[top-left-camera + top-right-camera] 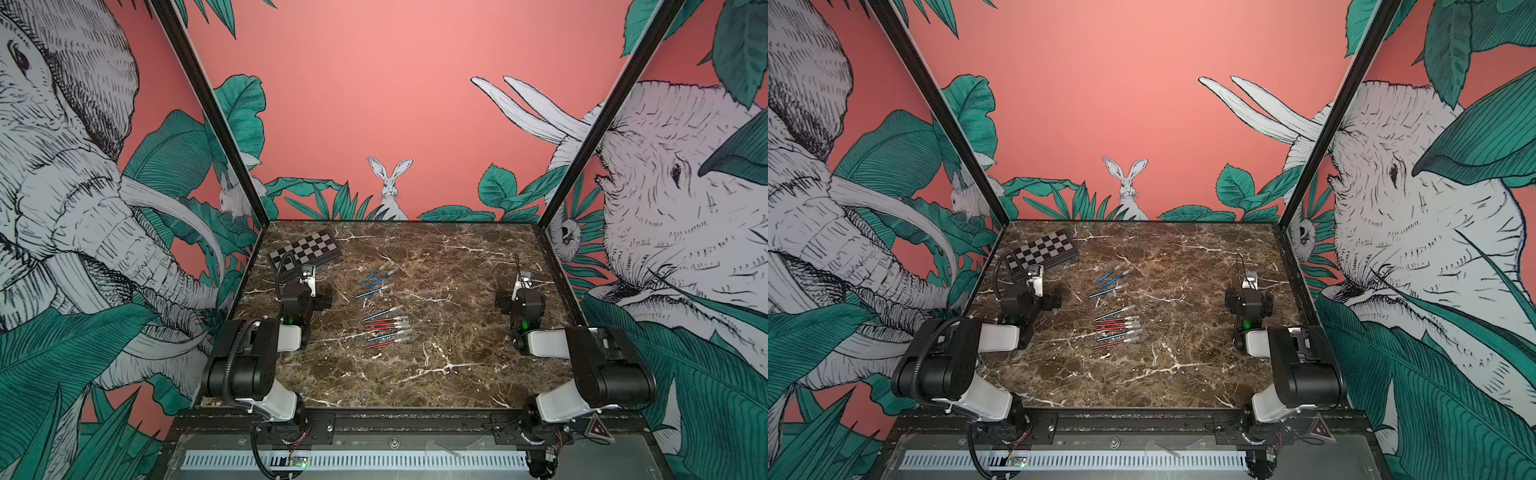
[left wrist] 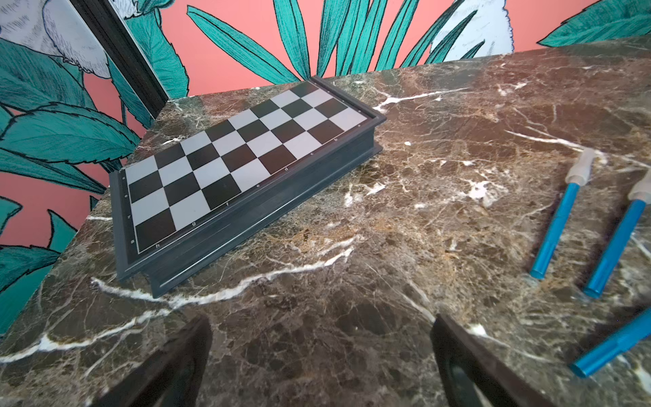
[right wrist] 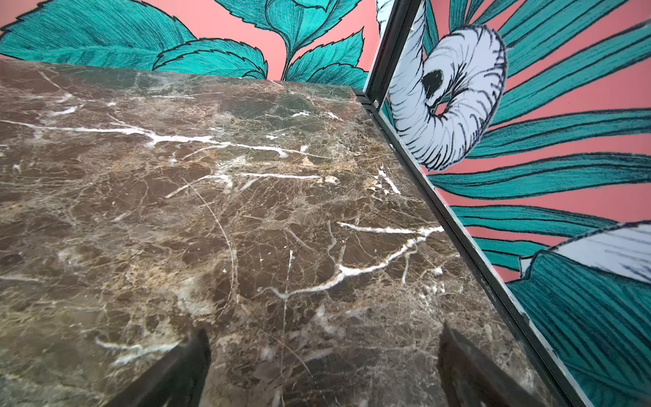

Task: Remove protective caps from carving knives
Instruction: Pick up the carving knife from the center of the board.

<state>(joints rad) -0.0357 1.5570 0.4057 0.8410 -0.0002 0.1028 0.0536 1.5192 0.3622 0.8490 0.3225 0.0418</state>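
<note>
Either side of the thin blue and red carving knives (image 1: pixel 380 328), clear plastic caps (image 1: pixel 401 319) on, left gripper (image 2: pixel 320 327) and right gripper (image 3: pixel 324 334) hover, fingers (image 2: pixel 186 352) wide, apparently for grasping.

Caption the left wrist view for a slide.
Open left gripper over marble table; chessboard ahead, three blue knives alongside, two showing caps.

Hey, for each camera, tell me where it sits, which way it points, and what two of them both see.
Top views: high behind the arms, looking down and forward over the marble table; left arm and right arm show.
Left wrist: on the left arm, low, facing the checkered board and blue carving knives; open left gripper shows.
Right wrist: on the right arm, low, facing the tabletop's far right corner; open right gripper shows.
Shared: left wrist and top views both show the board and capped blue knives.
</note>
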